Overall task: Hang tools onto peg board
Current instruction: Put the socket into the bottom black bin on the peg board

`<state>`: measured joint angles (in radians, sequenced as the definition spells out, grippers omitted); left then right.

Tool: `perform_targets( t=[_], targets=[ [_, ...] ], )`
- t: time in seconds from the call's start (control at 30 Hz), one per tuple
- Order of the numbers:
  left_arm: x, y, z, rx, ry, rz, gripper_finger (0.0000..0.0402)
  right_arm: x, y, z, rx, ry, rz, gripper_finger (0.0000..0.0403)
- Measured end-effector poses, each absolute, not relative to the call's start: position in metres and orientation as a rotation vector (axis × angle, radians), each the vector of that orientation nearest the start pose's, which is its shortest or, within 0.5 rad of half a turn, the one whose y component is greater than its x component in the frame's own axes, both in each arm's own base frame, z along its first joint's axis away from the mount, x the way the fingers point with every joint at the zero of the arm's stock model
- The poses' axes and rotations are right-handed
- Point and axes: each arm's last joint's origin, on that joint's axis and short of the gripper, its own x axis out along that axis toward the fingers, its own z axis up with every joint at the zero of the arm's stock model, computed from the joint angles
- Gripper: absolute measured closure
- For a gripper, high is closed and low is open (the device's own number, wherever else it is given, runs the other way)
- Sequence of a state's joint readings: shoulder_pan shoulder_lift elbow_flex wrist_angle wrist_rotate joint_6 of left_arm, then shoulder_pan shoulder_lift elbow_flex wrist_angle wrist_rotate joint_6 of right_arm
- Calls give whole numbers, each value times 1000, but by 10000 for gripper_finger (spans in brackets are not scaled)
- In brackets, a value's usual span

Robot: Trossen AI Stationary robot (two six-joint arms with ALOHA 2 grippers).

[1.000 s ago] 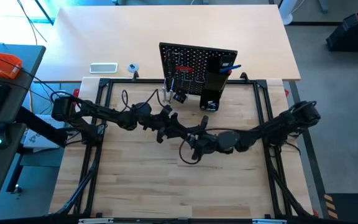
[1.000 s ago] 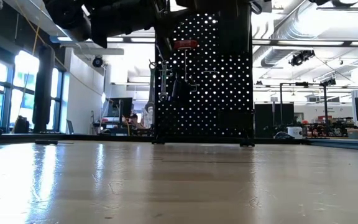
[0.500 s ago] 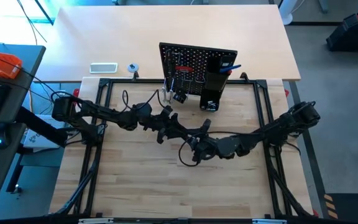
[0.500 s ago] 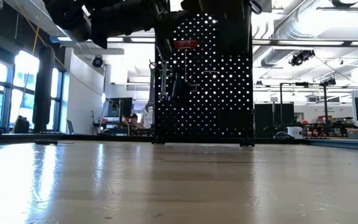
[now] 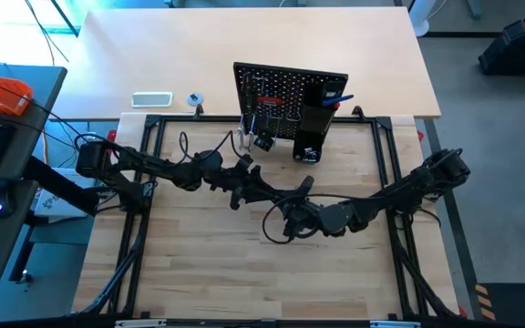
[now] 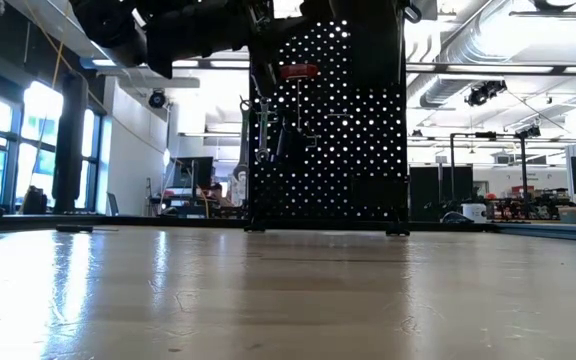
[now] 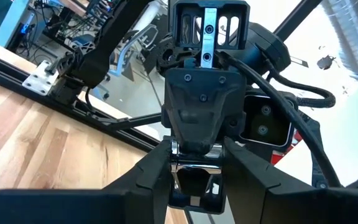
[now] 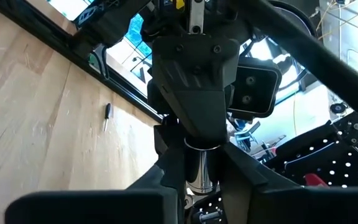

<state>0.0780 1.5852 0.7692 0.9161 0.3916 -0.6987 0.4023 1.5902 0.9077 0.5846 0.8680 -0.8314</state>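
Light wooden table [image 5: 199, 273] inside a black frame, a bright workshop with big windows behind it. The black-and-silver bar [image 8: 199, 168] is off the table, up in the air at the middle of the high view, below and slightly left of the peg board [image 5: 290, 91] and well apart from it. Its silver shaft sits between the two grippers, which meet tip to tip. The left gripper [image 5: 267, 193] comes in from the left and is clamped on the bar, dark fingers [image 7: 157, 171] tight against both sides of the silver part. The right gripper [image 5: 292, 211] comes in from the right, just below the left one in the frame, and grasps the same bar, fingers [image 8: 169, 174] pressed to the shaft with no gap showing. So the bar is held by both at once.

The peg board stands upright at the upper centre of the high view, at the table's far edge. Already on it: red T-handled tool [image 6: 298, 71] near the top, silver wrench [image 6: 261, 130] on the left edge, blue T-handle hex key [image 5: 340, 98] sticking out of the tall black box holder [image 5: 315, 114] on the right side.
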Motion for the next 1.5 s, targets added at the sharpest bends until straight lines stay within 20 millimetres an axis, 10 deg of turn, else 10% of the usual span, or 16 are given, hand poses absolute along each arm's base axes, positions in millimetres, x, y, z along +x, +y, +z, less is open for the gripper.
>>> perform_targets(
  t=[0.83,1.5],
  targets=[
    [329,18,240,-445,-2,-361,221,284,115,255,-756,447,-515,349],
    [320,-16,187,-183,496,-264,218,256,35,203,-329,791,-724,349]
  ],
)
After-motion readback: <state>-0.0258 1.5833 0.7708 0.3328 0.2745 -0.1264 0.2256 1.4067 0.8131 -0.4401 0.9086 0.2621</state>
